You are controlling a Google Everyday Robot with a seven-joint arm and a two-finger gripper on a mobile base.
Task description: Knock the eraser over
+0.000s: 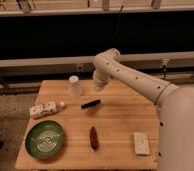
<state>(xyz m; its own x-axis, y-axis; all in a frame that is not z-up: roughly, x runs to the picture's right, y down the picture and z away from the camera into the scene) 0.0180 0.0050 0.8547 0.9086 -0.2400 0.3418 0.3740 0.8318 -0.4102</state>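
The eraser (91, 104), a thin dark slab, lies flat on the wooden table (120, 125), right of the white cup (75, 85). My gripper (98, 85) hangs at the end of the white arm, above and slightly right of the eraser, apart from it and close to the cup's right side.
A white bottle (44, 109) lies on its side at the left. A green plate (45, 139) sits at the front left. A reddish-brown pointed object (93, 136) lies at the front middle. A white flat block (141, 143) lies at the front right.
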